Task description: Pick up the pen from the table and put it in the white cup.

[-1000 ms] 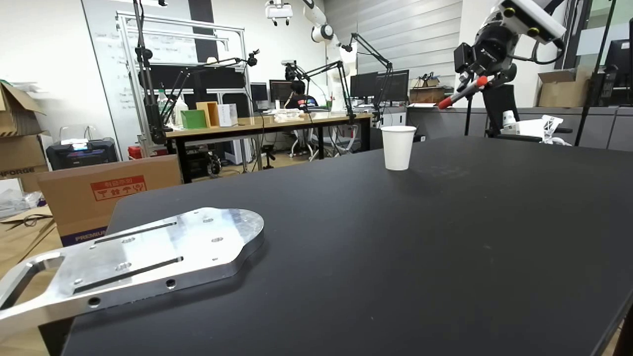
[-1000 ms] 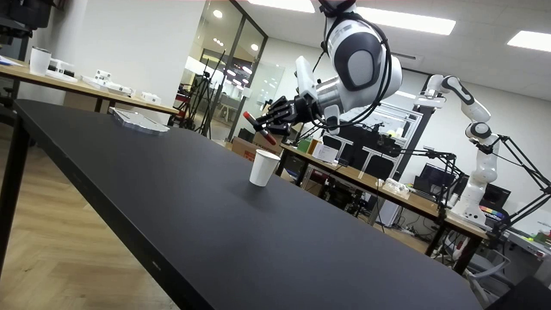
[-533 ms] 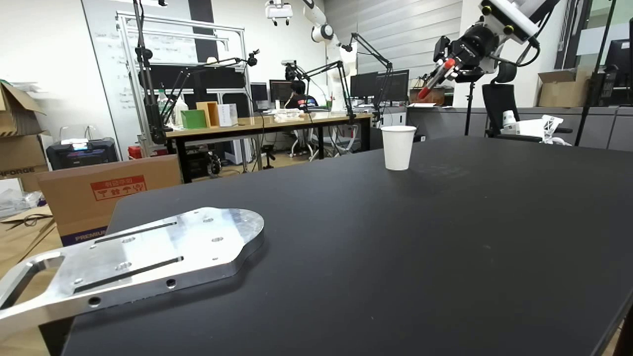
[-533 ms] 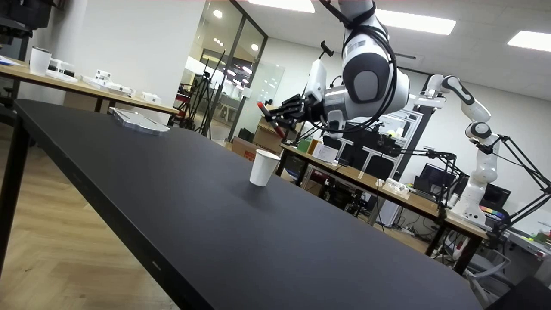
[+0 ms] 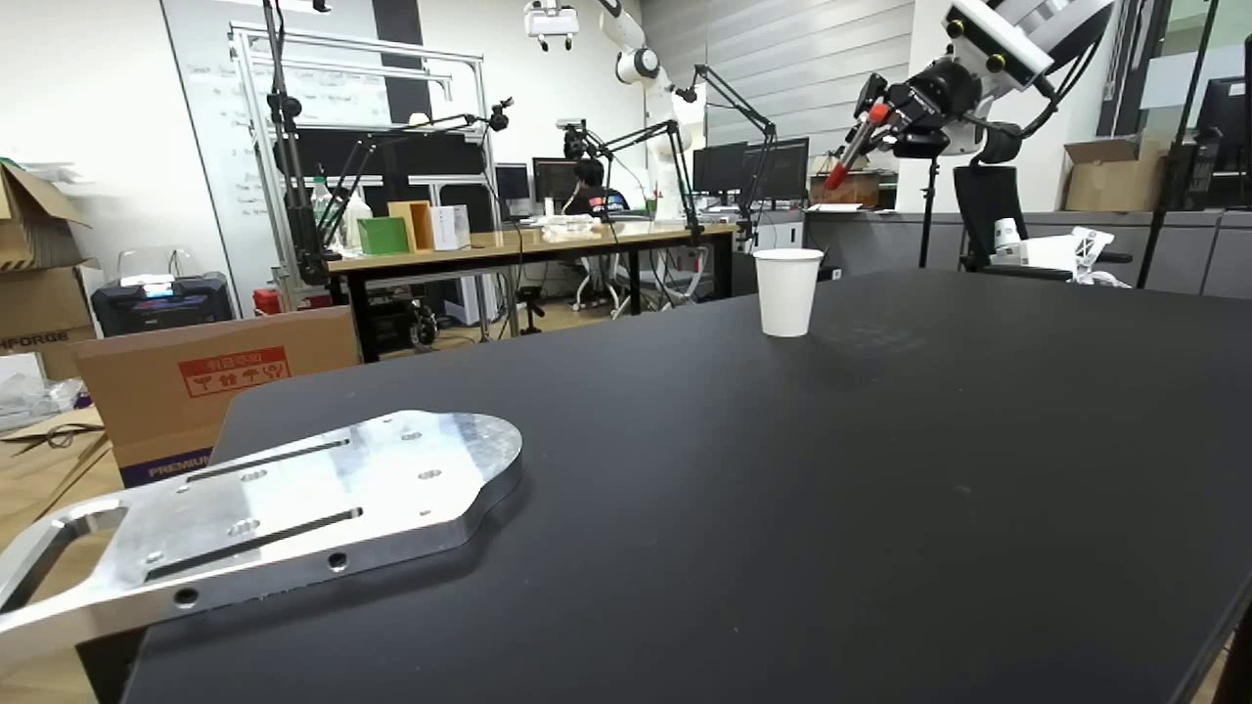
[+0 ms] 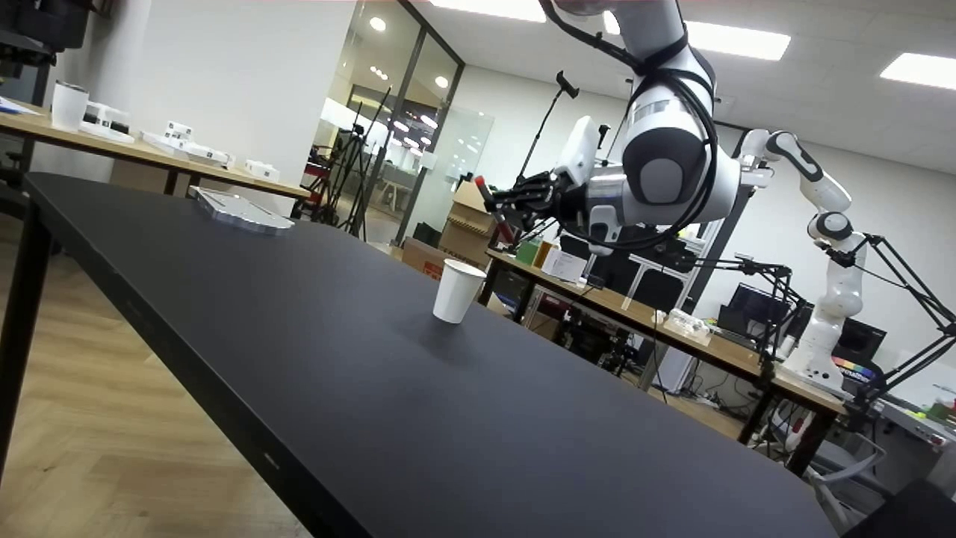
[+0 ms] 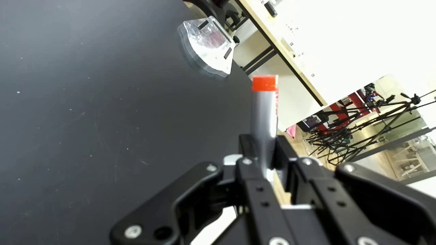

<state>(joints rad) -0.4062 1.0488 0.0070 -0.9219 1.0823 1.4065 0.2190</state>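
Note:
The pen (image 5: pixel 857 145) is thin, with red ends and a silver-grey middle. It is held tilted in the air by my gripper (image 5: pixel 878 129), one red end pointing down. The pen (image 6: pixel 488 199) and gripper (image 6: pixel 503 203) also show beyond the cup in an exterior view. In the wrist view the pen (image 7: pixel 264 112) stands up between the two fingers of the gripper (image 7: pixel 264 151), red end outward. The white cup (image 5: pixel 786 293) stands upright on the black table (image 5: pixel 704 489). The cup (image 6: pixel 456 293) is below the pen and apart from it. The cup is partly in the wrist view.
A shiny metal plate with a handle (image 5: pixel 333 489) lies at a table end, also in the wrist view (image 7: pixel 208 44). A cardboard box (image 5: pixel 225 381) stands beside the table. A wooden-topped workbench (image 5: pixel 548 244) with several things stands beyond it.
My gripper has moved with the pen, leftward and up in an exterior view, rightward in an exterior view. The pen has become more upright. The cup has not moved.

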